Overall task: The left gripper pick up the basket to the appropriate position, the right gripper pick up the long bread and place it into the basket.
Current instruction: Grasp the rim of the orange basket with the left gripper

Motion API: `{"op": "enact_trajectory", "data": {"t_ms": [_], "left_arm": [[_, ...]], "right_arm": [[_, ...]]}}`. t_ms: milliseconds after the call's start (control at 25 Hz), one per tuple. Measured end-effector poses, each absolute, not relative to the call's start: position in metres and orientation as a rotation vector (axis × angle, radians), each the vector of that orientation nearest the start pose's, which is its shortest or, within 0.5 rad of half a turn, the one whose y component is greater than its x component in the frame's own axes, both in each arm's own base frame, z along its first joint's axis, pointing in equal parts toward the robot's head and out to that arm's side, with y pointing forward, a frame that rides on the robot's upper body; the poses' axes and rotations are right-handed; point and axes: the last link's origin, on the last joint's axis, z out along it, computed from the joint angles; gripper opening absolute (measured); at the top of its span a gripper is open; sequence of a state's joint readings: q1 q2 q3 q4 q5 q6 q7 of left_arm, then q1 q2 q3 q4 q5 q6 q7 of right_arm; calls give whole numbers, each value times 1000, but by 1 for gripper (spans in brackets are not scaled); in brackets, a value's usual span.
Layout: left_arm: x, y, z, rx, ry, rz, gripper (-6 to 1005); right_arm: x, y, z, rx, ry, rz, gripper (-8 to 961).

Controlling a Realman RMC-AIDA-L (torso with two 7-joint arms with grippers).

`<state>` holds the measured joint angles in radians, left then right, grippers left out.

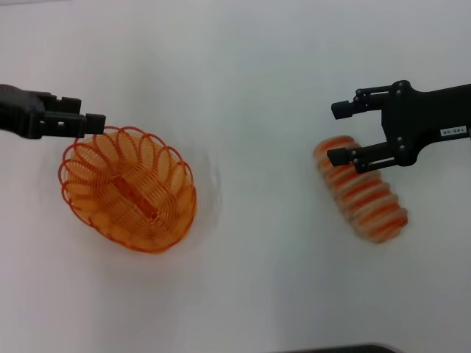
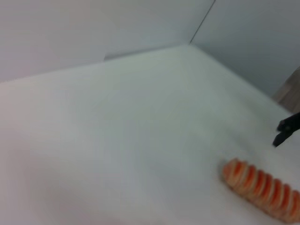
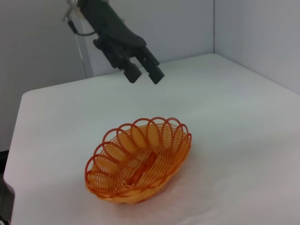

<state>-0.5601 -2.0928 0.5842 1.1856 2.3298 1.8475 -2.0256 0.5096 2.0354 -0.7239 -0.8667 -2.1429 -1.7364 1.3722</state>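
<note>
The black two-fingered right gripper (image 1: 344, 132) is held wide open above one end of the striped orange-and-cream long bread (image 1: 362, 190), apparently for grasping. The black left gripper (image 3: 143, 72), well open and empty, is poised above the rim of the oval orange wire basket (image 1: 129, 188), well apart on the white table (image 1: 250, 279).

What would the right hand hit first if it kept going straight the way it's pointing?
Probably nothing soon: the right hand, open above the long bread, points across bare table toward the basket, which lies well off and lower. Depth is unclear.
</note>
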Motion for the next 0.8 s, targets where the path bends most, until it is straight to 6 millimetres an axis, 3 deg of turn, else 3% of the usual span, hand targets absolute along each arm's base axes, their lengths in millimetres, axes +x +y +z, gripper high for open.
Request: {"op": "enact_trajectory", "data": {"t_ms": [400, 800], "left_arm": [[-199, 363, 64, -2661, -1102, 131, 689], [-193, 382, 49, -2511, -1093, 373, 684]], "right_arm": [[262, 319, 34, -2914, 337, 444, 803], [262, 319, 29, -2901, 314, 442, 803]]}}
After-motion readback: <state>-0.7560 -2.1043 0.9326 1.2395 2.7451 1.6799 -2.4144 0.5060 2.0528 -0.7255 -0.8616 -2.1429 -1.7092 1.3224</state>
